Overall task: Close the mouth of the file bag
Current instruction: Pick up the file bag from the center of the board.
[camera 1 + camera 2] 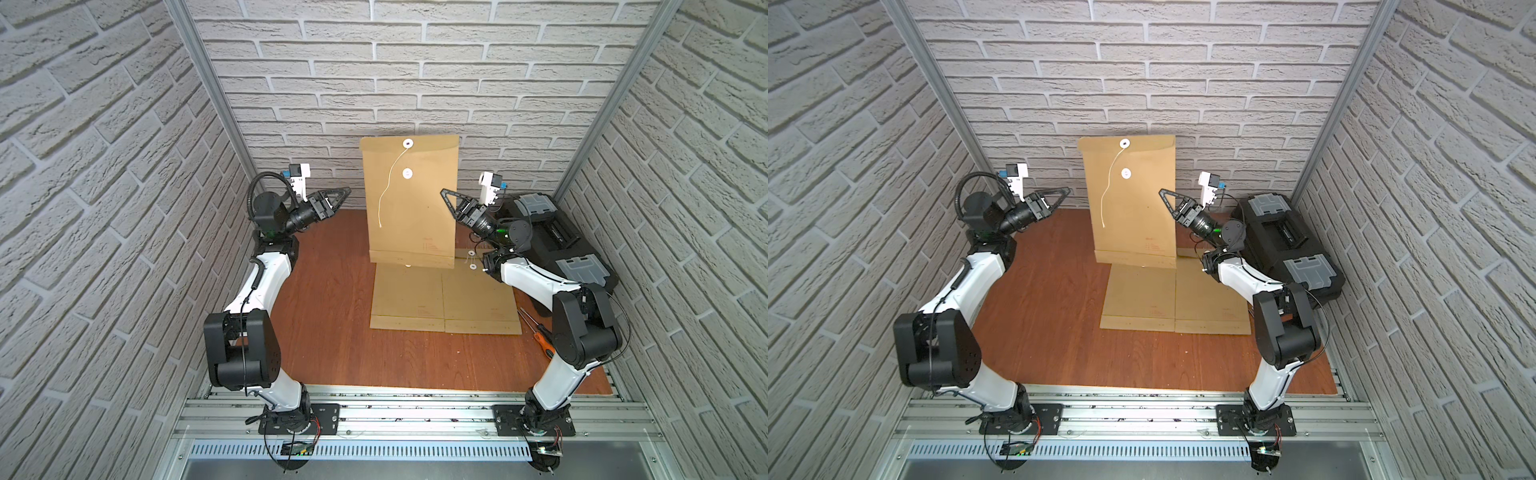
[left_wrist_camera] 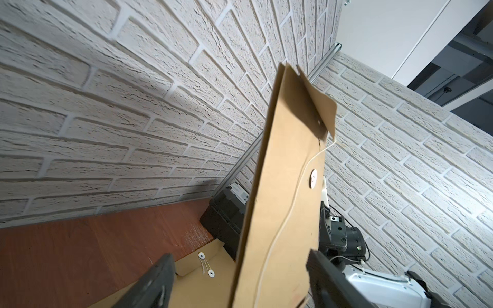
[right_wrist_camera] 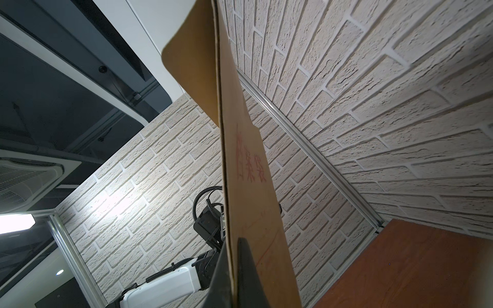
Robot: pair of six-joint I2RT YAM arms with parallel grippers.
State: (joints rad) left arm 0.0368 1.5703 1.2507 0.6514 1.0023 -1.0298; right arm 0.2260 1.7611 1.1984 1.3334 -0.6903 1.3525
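I am holding the tall brown kraft-paper file bag (image 1: 409, 208) upright at the centre of both top views, right claw (image 1: 445, 193) clamped on its right edge. That, I reckon, is leaving the thin white string (image 1: 388, 191) hanging free for my left claw (image 1: 344, 193), hovering wide apart at frame left.

red characters 档案袋, on file bag (image 3: 246, 170)
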